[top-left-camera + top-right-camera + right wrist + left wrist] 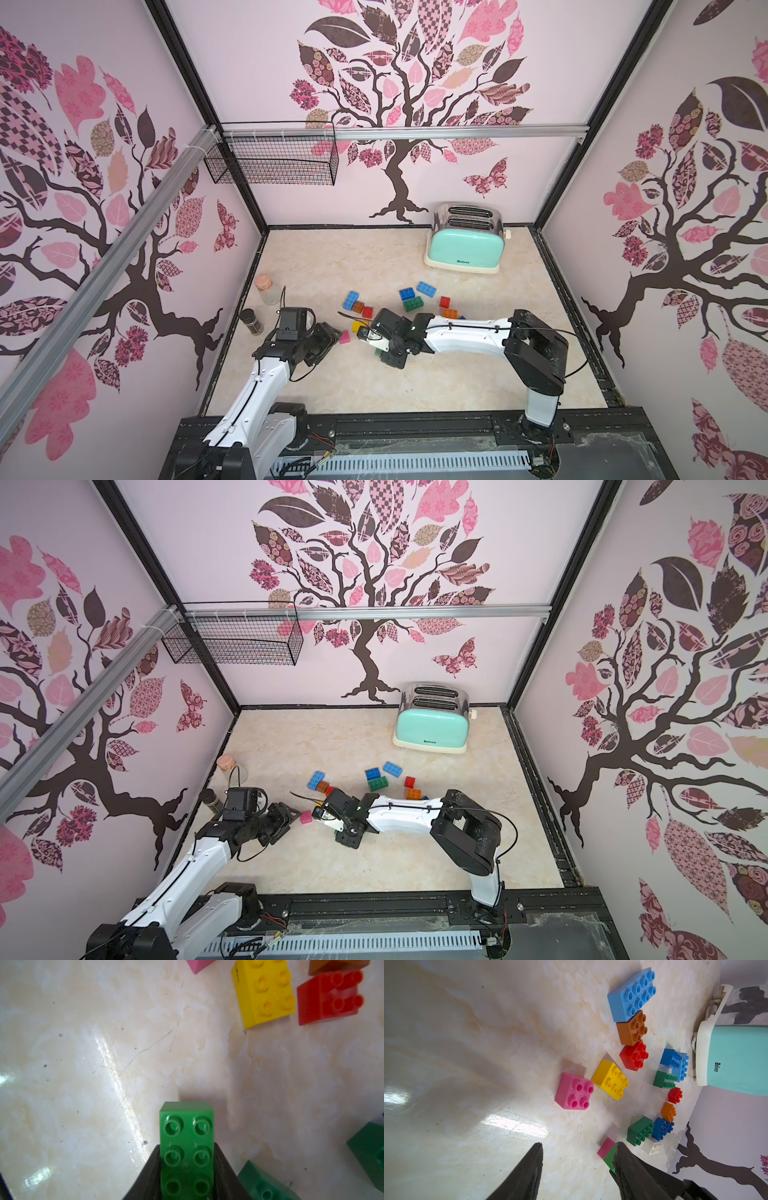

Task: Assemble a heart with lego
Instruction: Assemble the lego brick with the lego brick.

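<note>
Lego bricks (412,304): on the counter (353,257); no finished heart yet. The long blue brick (631,994), brown brick (632,1027) and red brick (634,1055) touch in a row, the others lie loose.
Right hand (186,1147): grips a green brick (187,1120), low, near the yellow brick (266,991).
Left hand (578,1145): open, empty, near the pink brick (574,1091).
Left to do: probably place the green brick and close the gaps.

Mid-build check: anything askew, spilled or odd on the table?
Nothing spilled or broken. One oddity: a small white piece with far finer studs than the rest lies beside the square green brick.
</note>
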Available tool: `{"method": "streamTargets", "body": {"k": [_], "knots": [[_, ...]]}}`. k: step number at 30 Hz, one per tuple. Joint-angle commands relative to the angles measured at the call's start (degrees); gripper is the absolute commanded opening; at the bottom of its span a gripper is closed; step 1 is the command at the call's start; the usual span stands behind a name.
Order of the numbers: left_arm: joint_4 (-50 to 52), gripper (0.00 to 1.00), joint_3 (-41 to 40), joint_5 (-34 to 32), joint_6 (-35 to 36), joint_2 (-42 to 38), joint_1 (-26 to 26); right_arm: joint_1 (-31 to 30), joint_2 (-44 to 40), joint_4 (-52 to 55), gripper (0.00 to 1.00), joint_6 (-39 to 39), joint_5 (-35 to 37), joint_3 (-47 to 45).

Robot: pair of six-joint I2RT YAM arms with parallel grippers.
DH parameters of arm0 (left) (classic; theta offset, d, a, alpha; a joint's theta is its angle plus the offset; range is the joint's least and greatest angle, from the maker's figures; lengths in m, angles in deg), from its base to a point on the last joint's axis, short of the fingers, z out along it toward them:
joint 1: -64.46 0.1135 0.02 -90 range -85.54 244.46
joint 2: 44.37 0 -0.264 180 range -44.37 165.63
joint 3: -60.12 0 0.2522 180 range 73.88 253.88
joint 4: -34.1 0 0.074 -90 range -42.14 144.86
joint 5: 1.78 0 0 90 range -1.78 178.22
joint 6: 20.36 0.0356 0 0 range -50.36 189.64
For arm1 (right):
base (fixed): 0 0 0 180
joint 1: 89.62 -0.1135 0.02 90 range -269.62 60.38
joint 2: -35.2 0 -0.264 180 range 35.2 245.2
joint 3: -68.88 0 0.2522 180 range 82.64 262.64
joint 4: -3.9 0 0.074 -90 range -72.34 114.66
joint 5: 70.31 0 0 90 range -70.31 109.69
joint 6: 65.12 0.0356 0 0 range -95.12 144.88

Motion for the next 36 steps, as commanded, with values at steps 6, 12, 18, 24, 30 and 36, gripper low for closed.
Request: {"method": "streamTargets", "body": {"k": [6,12,18,24,30,36], "knots": [[0.17,0.59,-0.42,-0.32,-0.29,-0.12,0.25,2.48,4.51,8.43,0.3,-2.12,-12.35,0.49],[-0.15,0.59,-0.48,0.34,-0.29,0.07,0.25,2.5,5.9,8.85,0.3,-2.0,-8.54,0.55],[0.03,0.58,-0.16,0.89,0.01,0.43,0.25,1.41,8.98,7.9,0.28,0.11,0.05,1.37],[-0.64,0.59,-0.31,1.12,-0.11,0.67,0.25,1.36,7.26,6.64,0.29,-1.57,-2.59,0.06],[-0.45,0.59,0.61,1.84,0.5,1.22,0.32,1.53,2.08,7.6,0.29,-6.01,-9.63,0.03],[0.17,0.59,1.5,2.21,0.85,1.42,0.3,1.53,-1.43,7.25,0.29,-6.37,-8.52,-0.19]]}}
